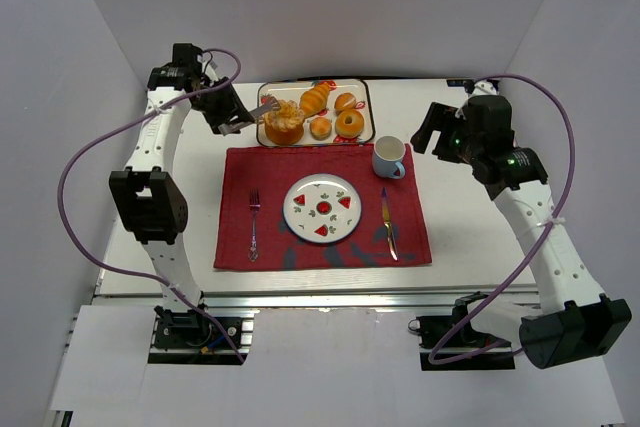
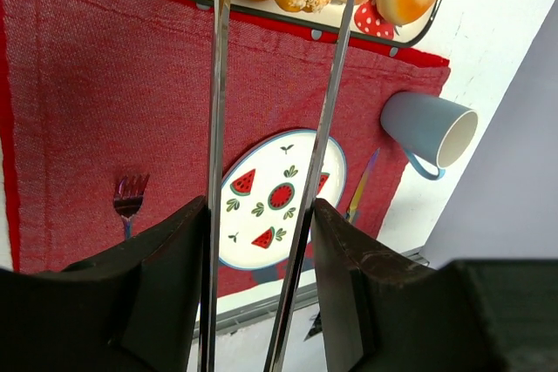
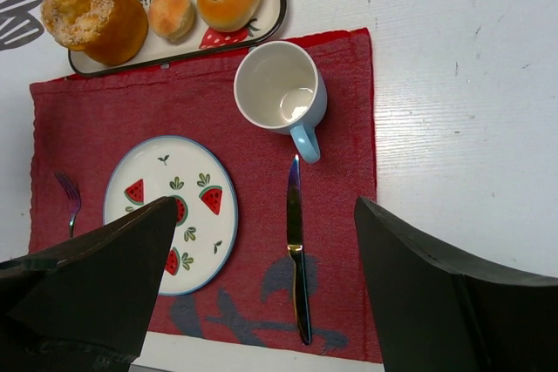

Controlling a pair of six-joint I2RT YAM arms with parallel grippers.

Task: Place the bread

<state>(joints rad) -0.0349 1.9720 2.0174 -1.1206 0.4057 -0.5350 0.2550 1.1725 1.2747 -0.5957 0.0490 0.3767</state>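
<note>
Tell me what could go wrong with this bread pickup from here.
1. The tongs in the left hand reach the bread near its flaky top; squeezing there may crumble it or let it slip.
2. The croissant lies close beside the bread, so lifting could knock it.

This is a robotics lab test cell, not a dining room. Plain white walls (image 1: 330, 7) box in a white table (image 1: 455, 217) on the left, right and far sides. Bare aluminium framing (image 1: 330, 299) runs along the near edge, where two robot arms trailing purple cables (image 1: 62, 182) are bolted. In the middle lies a staged place setting: red placemat (image 1: 240, 167), watermelon plate (image 1: 300, 197), fork (image 1: 253, 222), knife (image 1: 387, 227) and mug (image 1: 389, 156). At the far side is a tray (image 1: 285, 90) with the bread (image 1: 283, 124) and smaller pastries.
</note>
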